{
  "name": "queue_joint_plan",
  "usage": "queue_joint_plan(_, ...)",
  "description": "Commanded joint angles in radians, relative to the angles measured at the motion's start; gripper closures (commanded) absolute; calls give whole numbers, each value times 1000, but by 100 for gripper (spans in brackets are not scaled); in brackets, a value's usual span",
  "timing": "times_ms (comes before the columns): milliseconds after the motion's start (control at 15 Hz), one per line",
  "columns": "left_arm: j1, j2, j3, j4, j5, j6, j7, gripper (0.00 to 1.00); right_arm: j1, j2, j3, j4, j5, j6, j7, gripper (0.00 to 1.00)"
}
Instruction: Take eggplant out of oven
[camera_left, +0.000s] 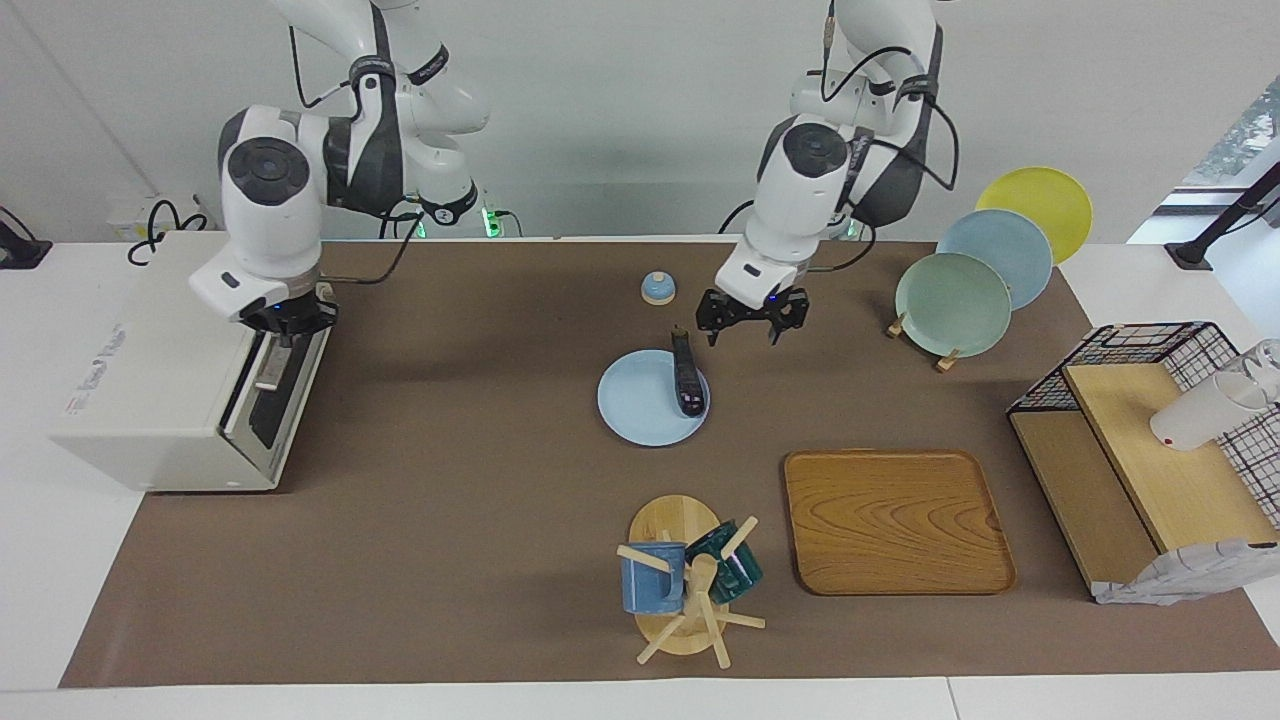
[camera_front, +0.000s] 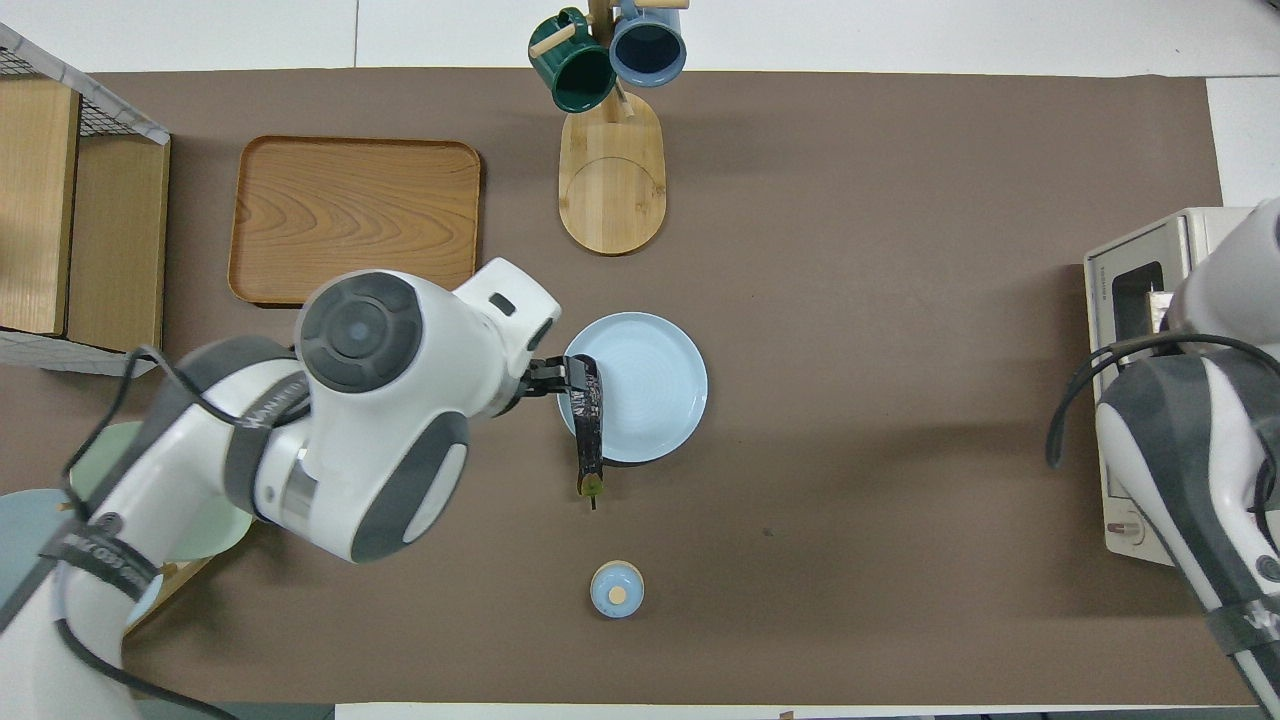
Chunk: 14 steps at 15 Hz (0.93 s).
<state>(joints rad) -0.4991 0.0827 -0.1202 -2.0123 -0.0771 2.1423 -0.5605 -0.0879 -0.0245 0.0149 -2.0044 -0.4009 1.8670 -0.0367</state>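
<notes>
Eggplant (camera_left: 687, 376) lies on the blue plate (camera_left: 630, 405), out of the oven (camera_left: 165, 385); left gripper (camera_left: 746, 325) hovers spread wide above it; right gripper (camera_left: 290, 325) at oven door, fingers unclear; task looks nearly done

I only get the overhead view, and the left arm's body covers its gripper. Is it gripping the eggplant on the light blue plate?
Observer: No. In the facing view the left gripper hangs over the mat beside the eggplant, with its fingers open and apart from it.
Operator: And the right arm hides the oven's front from me. Is the door down?
Observer: No. The oven has its door upright, not dropped down, and the right gripper is at the door's top edge. I cannot tell whether the door is fully shut.
</notes>
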Motion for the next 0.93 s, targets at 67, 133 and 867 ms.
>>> queue_joint_plan(67,-61,-20,19,-109,-12,128,-30,0,-7,35,7,229,239,-196,-5,80)
queue_joint_plan(133,-64,-14,19,-121,-12,152,-50,0,-10,40,7,308,301,-269,-5,56)
queue_joint_plan(867,-147,114,22,-125,-12,297,-128,5,-4,35,13,435,375,-436,3,0)
